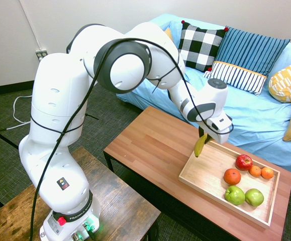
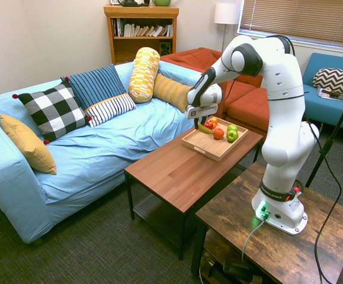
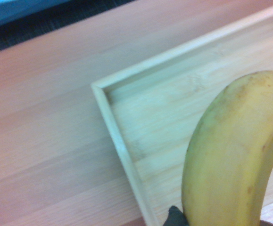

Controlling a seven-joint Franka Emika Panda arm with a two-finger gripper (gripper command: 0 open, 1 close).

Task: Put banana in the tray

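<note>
Banana is held between the closed fingers of the gripper, raised at the end of the tray nearest the arm's wrist; contact with the tray cannot be confirmed; the tray rests on the reddish-brown table; two green apples, a red apple and oranges lie in its other part. Step in hand, as judged: placement; next move: centre the banana over the bare tray floor, clear of the raised edge; lower until supported; then release.
</note>
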